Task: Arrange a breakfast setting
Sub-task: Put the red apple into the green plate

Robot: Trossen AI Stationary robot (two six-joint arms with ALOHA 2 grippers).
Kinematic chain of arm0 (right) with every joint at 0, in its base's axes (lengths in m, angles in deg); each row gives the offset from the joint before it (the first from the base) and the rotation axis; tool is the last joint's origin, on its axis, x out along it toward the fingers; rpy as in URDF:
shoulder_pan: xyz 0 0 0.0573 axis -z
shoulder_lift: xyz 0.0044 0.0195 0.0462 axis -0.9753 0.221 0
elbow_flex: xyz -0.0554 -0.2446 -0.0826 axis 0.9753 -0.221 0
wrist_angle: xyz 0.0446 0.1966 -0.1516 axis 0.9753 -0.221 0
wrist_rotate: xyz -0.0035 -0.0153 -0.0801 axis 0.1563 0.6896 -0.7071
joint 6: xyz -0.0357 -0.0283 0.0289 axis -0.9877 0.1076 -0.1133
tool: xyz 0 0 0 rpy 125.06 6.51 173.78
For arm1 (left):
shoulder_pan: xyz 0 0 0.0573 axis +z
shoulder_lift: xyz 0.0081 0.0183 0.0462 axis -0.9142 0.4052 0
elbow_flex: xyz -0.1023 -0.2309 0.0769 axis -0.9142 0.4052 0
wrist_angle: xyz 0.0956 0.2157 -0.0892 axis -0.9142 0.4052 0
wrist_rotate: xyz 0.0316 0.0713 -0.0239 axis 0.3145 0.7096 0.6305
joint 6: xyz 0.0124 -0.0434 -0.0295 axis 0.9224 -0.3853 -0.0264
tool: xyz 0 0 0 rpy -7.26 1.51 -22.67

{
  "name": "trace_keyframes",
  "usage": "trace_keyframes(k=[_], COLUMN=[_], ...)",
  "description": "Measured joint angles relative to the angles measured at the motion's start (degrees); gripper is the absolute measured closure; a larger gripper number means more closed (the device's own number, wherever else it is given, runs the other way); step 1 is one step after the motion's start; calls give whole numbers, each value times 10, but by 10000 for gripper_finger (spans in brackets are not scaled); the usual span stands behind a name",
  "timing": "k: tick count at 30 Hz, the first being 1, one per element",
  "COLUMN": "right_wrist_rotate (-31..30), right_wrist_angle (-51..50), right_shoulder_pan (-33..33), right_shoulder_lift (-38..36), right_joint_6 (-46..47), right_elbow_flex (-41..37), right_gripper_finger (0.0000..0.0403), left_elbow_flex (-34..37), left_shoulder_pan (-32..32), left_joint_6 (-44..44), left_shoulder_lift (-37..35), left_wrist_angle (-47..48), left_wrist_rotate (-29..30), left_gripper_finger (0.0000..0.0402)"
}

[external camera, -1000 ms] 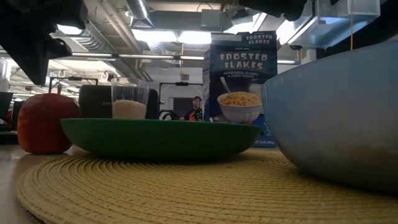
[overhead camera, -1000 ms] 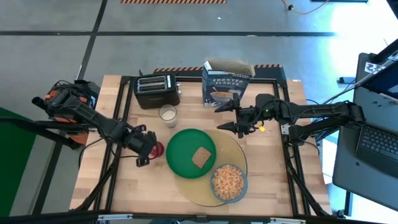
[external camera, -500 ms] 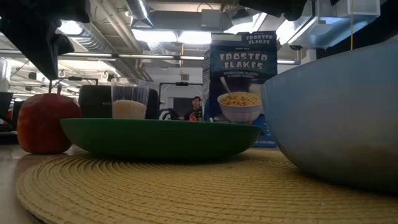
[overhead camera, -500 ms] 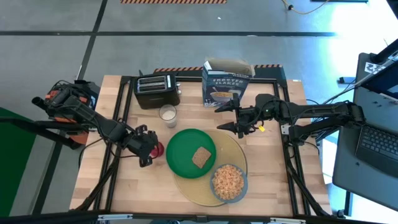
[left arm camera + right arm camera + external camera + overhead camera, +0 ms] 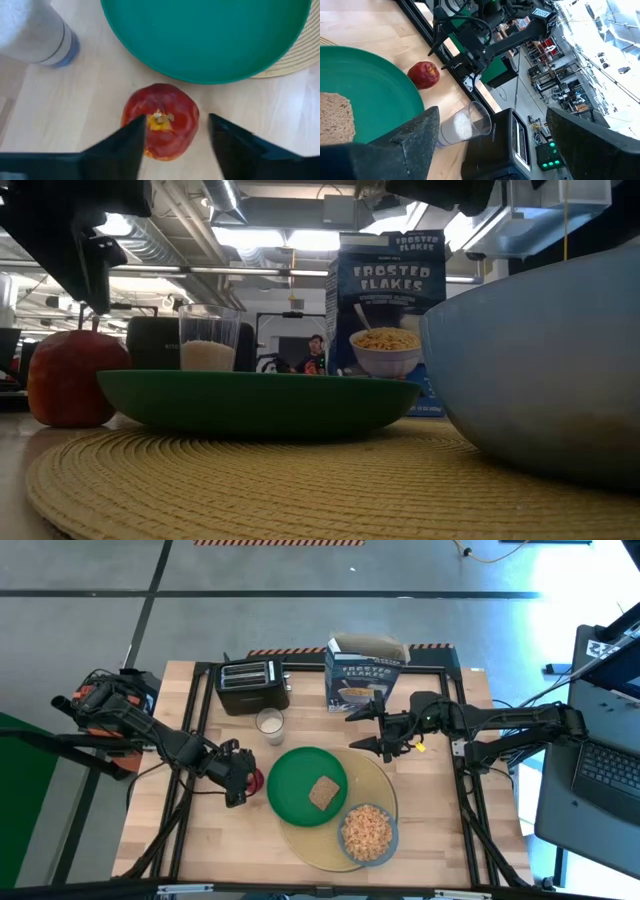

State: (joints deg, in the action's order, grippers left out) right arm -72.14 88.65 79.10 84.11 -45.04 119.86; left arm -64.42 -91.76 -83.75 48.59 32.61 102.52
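The red apple (image 5: 160,125) stands on the bare wood just left of the green plate (image 5: 295,785). My left gripper (image 5: 177,125) hovers over it, open, one finger on each side and clear of it in the low view. The plate carries a toast slice (image 5: 323,792) and overlaps the round yellow mat (image 5: 385,775), which also bears the blue-grey bowl (image 5: 367,832) full of cereal. The milk glass (image 5: 269,724) stands behind the plate. My right gripper (image 5: 358,730) waits open above the table in front of the blue cereal box (image 5: 362,678).
A black toaster (image 5: 251,685) stands at the far edge, left of the cereal box. A laptop (image 5: 605,775) sits beyond the table's right side. A person (image 5: 316,352) shows far back in the room. Bare wood lies along the near edge and at the right.
My left gripper has shifted slightly toward the table's right, over the apple. The apple has stayed in place on the wood.
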Motion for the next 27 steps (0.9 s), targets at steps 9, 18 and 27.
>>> trace_keyframes(k=[9, 18, 27], right_wrist_rotate=[0, 0, 0], right_wrist_angle=[-3, -15, -15], right_shoulder_pan=[0, 0, 0], right_shoulder_lift=[0, 0, 0], right_joint_6=[0, 0, -2], right_elbow_flex=[0, 0, 0], right_gripper_finger=[61, 61, 61], left_elbow_flex=[17, 90, 130], left_shoulder_pan=[10, 33, 32], left_joint_6=[0, -71, -73], left_shoulder_lift=[1, 1, 1], left_wrist_angle=[-16, -54, -119], left_wrist_rotate=[15, -35, -17], left_gripper_finger=[10, 9, 6])
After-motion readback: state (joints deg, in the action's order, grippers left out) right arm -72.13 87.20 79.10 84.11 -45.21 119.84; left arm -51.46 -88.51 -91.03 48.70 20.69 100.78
